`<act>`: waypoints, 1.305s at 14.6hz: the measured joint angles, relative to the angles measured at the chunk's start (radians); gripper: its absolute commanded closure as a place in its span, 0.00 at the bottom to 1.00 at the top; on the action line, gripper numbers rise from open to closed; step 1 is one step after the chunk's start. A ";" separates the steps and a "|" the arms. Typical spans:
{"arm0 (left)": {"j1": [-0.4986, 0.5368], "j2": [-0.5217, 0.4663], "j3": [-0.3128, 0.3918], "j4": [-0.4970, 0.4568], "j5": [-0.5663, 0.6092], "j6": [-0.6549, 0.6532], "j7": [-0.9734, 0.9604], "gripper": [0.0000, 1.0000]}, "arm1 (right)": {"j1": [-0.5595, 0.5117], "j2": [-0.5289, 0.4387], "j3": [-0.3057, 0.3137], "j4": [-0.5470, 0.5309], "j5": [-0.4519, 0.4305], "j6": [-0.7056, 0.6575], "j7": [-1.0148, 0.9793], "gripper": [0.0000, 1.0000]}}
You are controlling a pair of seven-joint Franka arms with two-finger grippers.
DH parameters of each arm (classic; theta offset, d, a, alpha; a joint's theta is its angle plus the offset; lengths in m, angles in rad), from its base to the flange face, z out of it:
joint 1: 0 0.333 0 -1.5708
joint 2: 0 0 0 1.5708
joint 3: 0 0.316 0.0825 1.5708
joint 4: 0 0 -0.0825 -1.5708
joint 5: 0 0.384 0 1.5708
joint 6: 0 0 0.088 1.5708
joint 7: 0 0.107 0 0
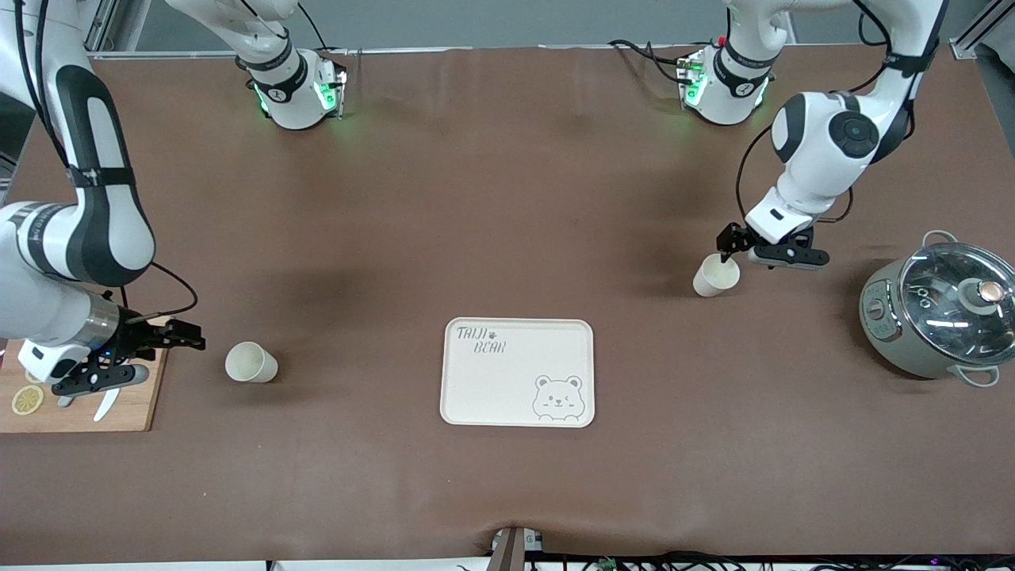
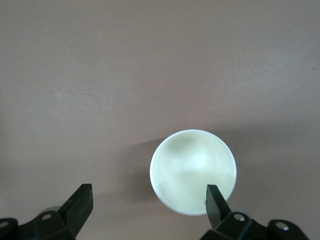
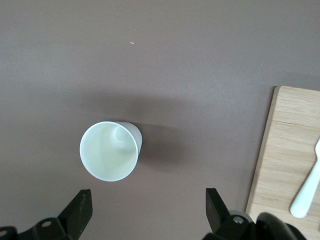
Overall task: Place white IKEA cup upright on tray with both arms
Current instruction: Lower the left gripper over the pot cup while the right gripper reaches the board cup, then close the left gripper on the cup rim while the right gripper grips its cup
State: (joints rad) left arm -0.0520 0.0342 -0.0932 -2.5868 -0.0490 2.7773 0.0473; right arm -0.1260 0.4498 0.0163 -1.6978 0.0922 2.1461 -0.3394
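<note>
A brown desk (image 1: 507, 198) carries a cream tray (image 1: 517, 372), bare, near the front camera. 2 white cups stand upright off it. The left gripper (image 1: 733, 250), fingers wide, hangs above and just short of one cup (image 1: 716, 276) beside a grey pot (image 1: 936, 311). The right gripper (image 1: 170, 339), also wide, hangs empty beside the second cup (image 1: 250, 362), over a wooden board (image 1: 119, 412).

You've got two white cups standing upright, mouths open and empty. One cup (image 1: 716, 276) stands toward the left arm's end, farther from the front camera than the tray (image 1: 517, 371). The other cup (image 1: 250, 362) stands toward the right arm's end, level with the tray. The cream TAIJI BEAR tray lies flat mid-table, bare, bear drawing at its near corner.
</note>
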 measured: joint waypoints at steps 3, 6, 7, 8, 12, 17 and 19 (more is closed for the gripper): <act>0.000 0.048 -0.001 0.001 0.000 0.049 0.000 0.00 | 0.011 0.020 0.004 -0.016 0.002 0.043 0.000 0.00; 0.000 0.062 -0.001 0.002 0.000 0.072 0.000 0.00 | 0.026 0.045 0.005 -0.019 0.002 0.068 0.000 0.00; 0.001 0.066 -0.001 0.002 0.000 0.079 0.000 0.00 | 0.027 0.049 0.005 -0.019 0.002 0.071 0.000 0.00; 0.001 0.071 -0.001 0.002 0.000 0.088 0.000 0.00 | 0.028 0.052 0.005 -0.019 0.002 0.072 -0.002 0.00; 0.003 0.109 -0.001 0.011 0.000 0.117 0.007 0.00 | 0.030 0.060 0.005 -0.021 0.001 0.099 -0.015 0.00; 0.006 0.146 -0.001 0.029 0.000 0.126 0.011 0.99 | 0.033 0.103 0.005 -0.024 0.001 0.149 -0.046 0.00; 0.007 0.150 -0.001 0.030 0.000 0.126 0.009 1.00 | 0.033 0.115 0.005 -0.024 0.001 0.159 -0.066 0.00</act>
State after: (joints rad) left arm -0.0447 0.1847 -0.0944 -2.5570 -0.0493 2.9031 0.0567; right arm -0.0933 0.5650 0.0214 -1.7218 0.0932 2.3054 -0.4051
